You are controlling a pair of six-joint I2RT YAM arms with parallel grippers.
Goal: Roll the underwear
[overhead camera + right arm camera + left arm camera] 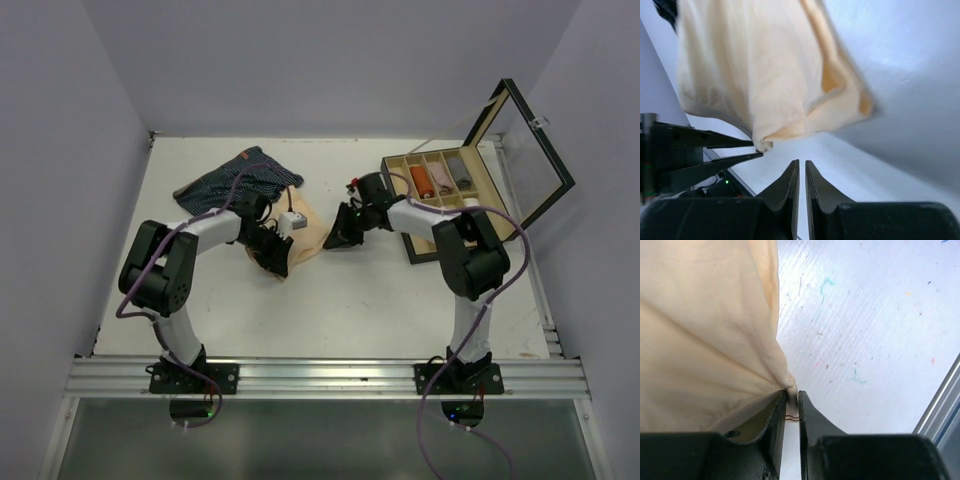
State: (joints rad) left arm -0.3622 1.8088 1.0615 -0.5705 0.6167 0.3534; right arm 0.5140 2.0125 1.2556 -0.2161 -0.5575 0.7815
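Garments: one beige, one navy | left end effector pinching beige | right end effector nearly closed, empty

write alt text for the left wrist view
A beige cloth fills the left half of the picture, gathered to a bunched corner that sits pinched between the tips of two nearly closed black jaws at the bottom. The right half shows a bare white table flecked with small coloured marks.

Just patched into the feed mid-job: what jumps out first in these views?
The beige garment sits mid-table between the two arms; the left gripper has its corner pinched between nearly closed fingers, while the right gripper, jaws almost together, holds nothing just short of the cloth. Behind the left arm lies the navy striped garment. At the right, the wooden box stands with its glass lid raised, rolled items in its compartments.
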